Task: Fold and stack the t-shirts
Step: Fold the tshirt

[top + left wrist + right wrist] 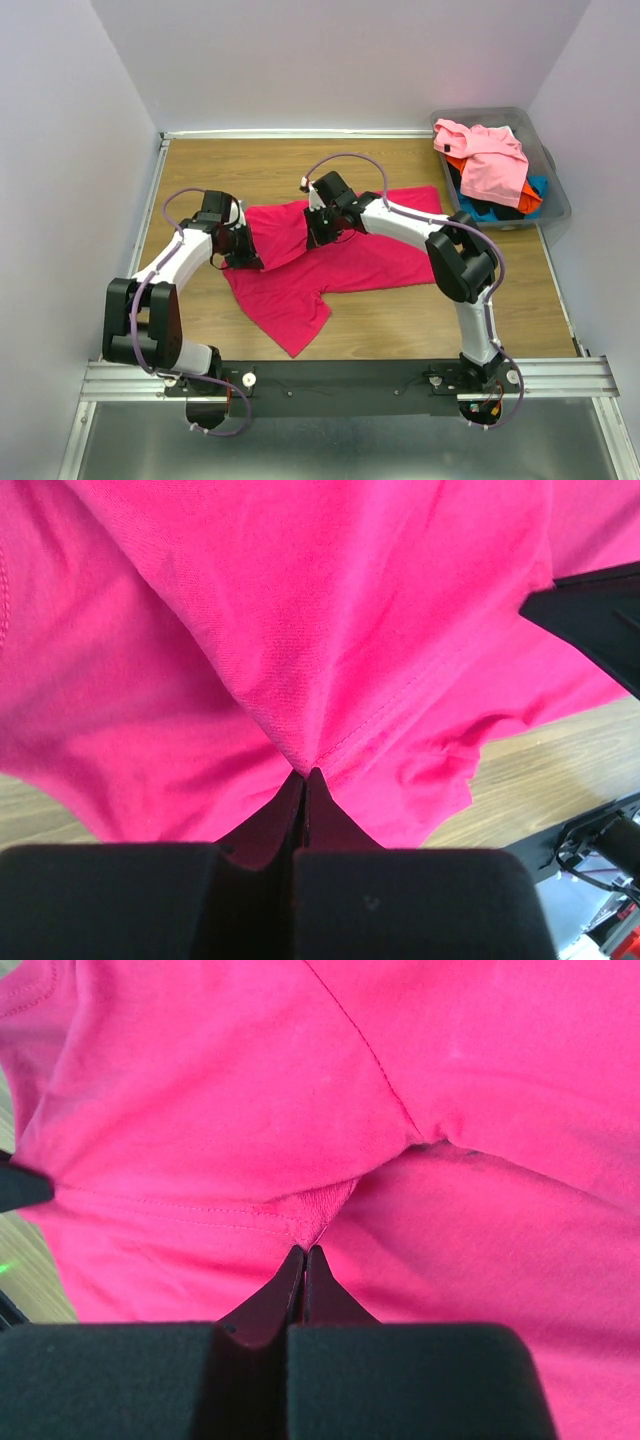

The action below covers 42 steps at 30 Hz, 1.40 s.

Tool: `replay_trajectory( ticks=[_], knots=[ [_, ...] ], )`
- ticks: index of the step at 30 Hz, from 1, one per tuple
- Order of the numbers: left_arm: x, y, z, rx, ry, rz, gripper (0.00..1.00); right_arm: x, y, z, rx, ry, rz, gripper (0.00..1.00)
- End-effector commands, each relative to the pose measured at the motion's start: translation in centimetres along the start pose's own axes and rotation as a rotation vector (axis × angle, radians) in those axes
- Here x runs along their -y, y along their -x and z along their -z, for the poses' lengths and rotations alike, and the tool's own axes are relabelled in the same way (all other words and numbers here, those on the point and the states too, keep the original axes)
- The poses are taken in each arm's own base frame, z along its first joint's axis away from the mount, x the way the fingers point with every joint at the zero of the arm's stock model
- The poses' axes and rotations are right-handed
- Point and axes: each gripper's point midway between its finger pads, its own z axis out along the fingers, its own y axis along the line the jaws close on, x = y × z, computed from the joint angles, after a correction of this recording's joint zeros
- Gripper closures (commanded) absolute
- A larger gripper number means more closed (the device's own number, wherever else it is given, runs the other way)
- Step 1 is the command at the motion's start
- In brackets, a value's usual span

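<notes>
Your left gripper (305, 773) is clamped on a pinch of the crimson t-shirt (335, 265). Your right gripper (303, 1250) is clamped on its cloth by a stitched hem. The shirt lies rumpled mid-table (420, 320), between both arms. At far right, the grey bin (556, 195) holds the other t-shirts (490, 158): pink, orange, blue, black.

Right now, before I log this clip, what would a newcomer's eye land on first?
The bright crimson-magenta cloth t-shirt lies rumpled across the middle of the wooden table. The left gripper pinches its left edge and the right gripper its upper middle, both shut on the cloth. In the far right corner a grey plastic bin holds more shirts, a light pink t-shirt on top.
</notes>
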Motion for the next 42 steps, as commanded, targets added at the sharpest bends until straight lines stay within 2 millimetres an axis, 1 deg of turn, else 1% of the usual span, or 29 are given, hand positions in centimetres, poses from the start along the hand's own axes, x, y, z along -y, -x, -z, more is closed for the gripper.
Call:
replay_trajectory(
  ticks=[1, 3, 4, 8, 13, 18, 20, 21, 22, 23, 25, 26, 27, 28, 29, 30, 31, 32, 33, 34, 35, 36, 37, 38, 39, 41, 42],
  knots=[
    [-0.3, -0.6, -0.9, -0.023, -0.015, 0.009, 0.97, 0.5, -0.5, 0.1, -0.041, 0.003, -0.006, 0.99],
    [-0.7, -1.0, -1.4, -0.036, -0.01, 0.017, 0.97, 0.9, -0.7, 0.1, -0.051, -0.002, -0.011, 0.99],
    [-0.8, -1.1, -1.6, -0.04, -0.008, 0.015, 0.97, 0.9, -1.3, -0.1, -0.071, -0.001, -0.018, 0.99],
    [-1.1, -1.8, -2.2, -0.065, -0.004, 0.015, 0.97, 1.1, -2.4, -0.3, -0.129, 0.002, -0.043, 0.99],
    [-0.8, -2.1, -2.2, -0.079, -0.013, 0.007, 0.96, 1.6, -3.3, -0.6, -0.153, -0.017, -0.057, 0.99],
    [-1.0, -2.9, -2.1, -0.094, -0.013, 0.001, 0.94, 2.2, -4.1, -1.0, -0.18, -0.031, -0.065, 0.99],
    [-1.3, -3.0, -2.1, -0.096, -0.001, -0.003, 0.91, 2.3, -4.2, -0.9, -0.181, -0.039, -0.057, 0.94],
    [-1.3, -2.9, -2.1, -0.093, 0.002, -0.004, 0.87, 2.2, -4.0, -0.8, -0.178, -0.04, -0.053, 0.92],
    [-1.2, -2.8, -2.0, -0.088, -0.001, -0.009, 0.86, 2.4, -3.8, -0.6, -0.172, -0.048, -0.046, 0.89],
    [-1.0, -2.4, -1.8, -0.081, -0.003, -0.012, 0.83, 2.4, -3.4, -0.5, -0.163, -0.053, -0.043, 0.81],
    [-0.4, -1.6, -1.5, -0.056, -0.018, -0.015, 0.81, 2.5, -2.4, 0.2, -0.137, -0.069, -0.028, 0.73],
    [0.1, -0.6, -1.0, -0.027, -0.022, -0.016, 0.71, 2.6, -2.1, 0.4, -0.126, -0.075, -0.022, 0.65],
    [0.2, 0.1, -0.7, -0.005, -0.018, -0.021, 0.63, 2.7, -1.5, 0.7, -0.11, -0.083, -0.017, 0.62],
    [0.4, 0.8, -0.3, 0.018, -0.011, -0.026, 0.54, 3.0, -0.6, 1.3, -0.082, -0.108, -0.003, 0.59],
    [1.0, 2.3, 0.4, 0.058, -0.01, -0.038, 0.42, 3.6, 0.0, 1.7, -0.064, -0.127, -0.002, 0.56],
    [0.9, 3.1, 0.8, 0.081, 0.002, -0.041, 0.39, 4.1, 0.5, 2.2, -0.048, -0.145, 0.0, 0.55],
    [0.8, 4.4, 1.3, 0.119, 0.023, -0.043, 0.37, 4.9, 1.3, 3.0, -0.021, -0.183, 0.005, 0.52],
    [0.5, 5.1, 1.4, 0.135, 0.035, -0.034, 0.35, 5.6, 1.7, 3.4, -0.005, -0.205, 0.002, 0.51],
    [0.1, 5.8, 1.6, 0.151, 0.045, -0.028, 0.35, 7.1, 2.3, 4.2, 0.011, -0.235, -0.019, 0.5],
    [-1.0, 6.8, 1.7, 0.173, 0.064, 0.0, 0.35, 8.2, 2.6, 4.7, 0.023, -0.262, -0.03, 0.5],
    [-1.3, 7.8, 1.9, 0.199, 0.066, 0.01, 0.35, 9.3, 2.8, 5.2, 0.031, -0.278, -0.05, 0.5],
    [-1.7, 8.5, 1.9, 0.222, 0.072, 0.037, 0.35, 11.5, 3.3, 6.1, 0.05, -0.306, -0.092, 0.5],
    [-2.5, 9.3, 1.8, 0.25, 0.105, 0.057, 0.35, 12.8, 3.3, 6.5, 0.056, -0.323, -0.117, 0.5],
    [-3.4, 11.1, 2.3, 0.312, 0.115, 0.089, 0.35, 14.1, 3.4, 7.0, 0.064, -0.346, -0.151, 0.5],
    [-3.7, 12.0, 2.5, 0.344, 0.117, 0.099, 0.35, 16.4, 3.5, 7.9, 0.078, -0.379, -0.193, 0.5],
    [-4.2, 14.2, 2.4, 0.405, 0.134, 0.128, 0.36, 18.7, 3.8, 8.9, 0.105, -0.433, -0.242, 0.5],
    [-4.7, 14.6, 1.4, 0.392, 0.142, 0.139, 0.37, 20.6, 3.9, 9.8, 0.122, -0.459, -0.284, 0.5]
  ],
)
